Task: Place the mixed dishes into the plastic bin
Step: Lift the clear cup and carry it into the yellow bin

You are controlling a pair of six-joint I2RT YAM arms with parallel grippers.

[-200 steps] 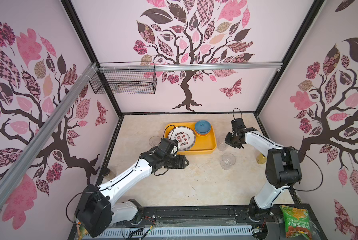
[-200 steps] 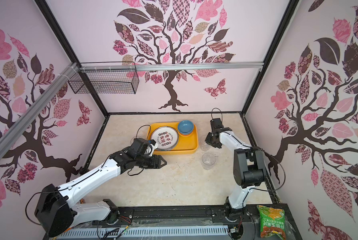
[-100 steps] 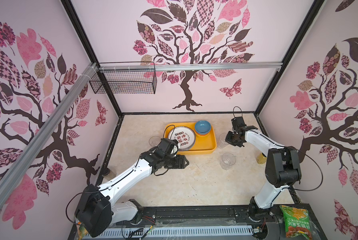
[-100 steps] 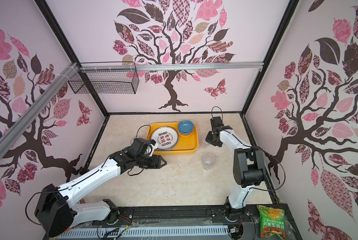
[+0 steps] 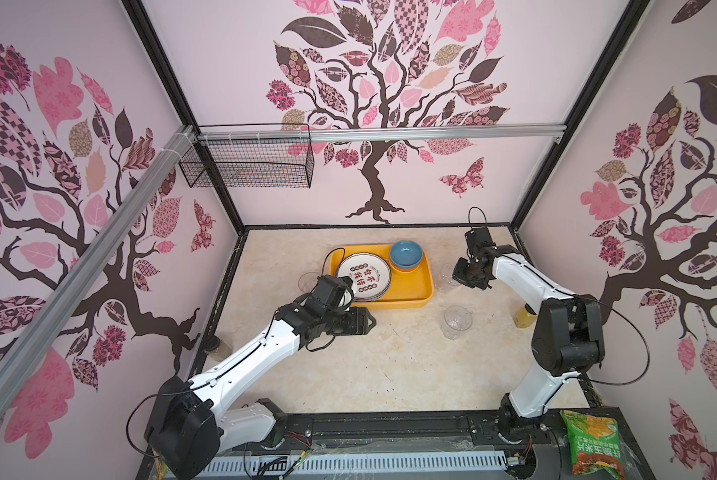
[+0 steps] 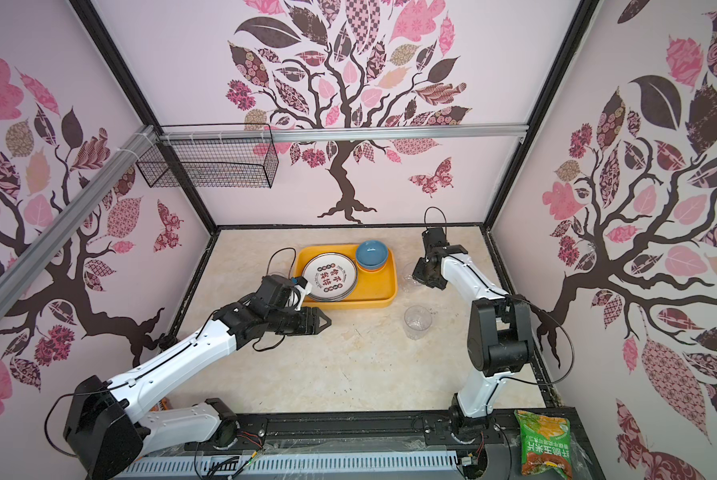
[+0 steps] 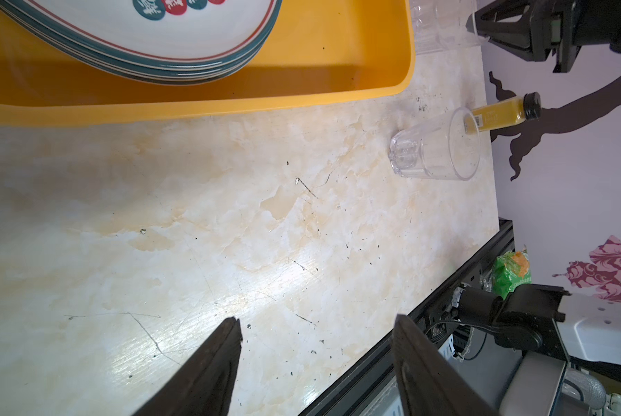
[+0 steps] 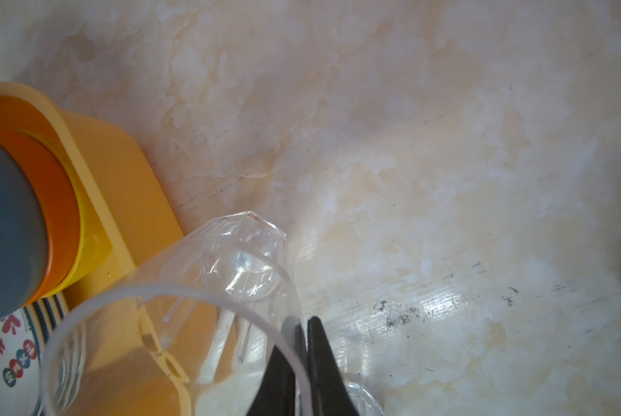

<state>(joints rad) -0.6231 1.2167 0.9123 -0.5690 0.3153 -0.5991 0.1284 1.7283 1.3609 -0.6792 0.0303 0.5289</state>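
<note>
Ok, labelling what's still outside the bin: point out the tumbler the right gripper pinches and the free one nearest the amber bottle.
gripped tumbler (image 8: 201, 299): right wrist view, on its clear side wall.
free tumbler (image 5: 456, 323): a top view, on its clear body.

On the marbled tabletop (image 5: 390, 365) are set the plastic bin (image 5: 394, 305), a tumbler (image 5: 456, 322) near its front right corner, a second tumbler (image 5: 307, 281) at its left end, and an amber bottle (image 5: 525, 318) by the right edge; a third tumbler (image 5: 446, 278) is seen at the bin's right end.

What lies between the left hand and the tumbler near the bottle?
Nothing but bare table between the left hand and the tumbler, as the left wrist view shows.
</note>
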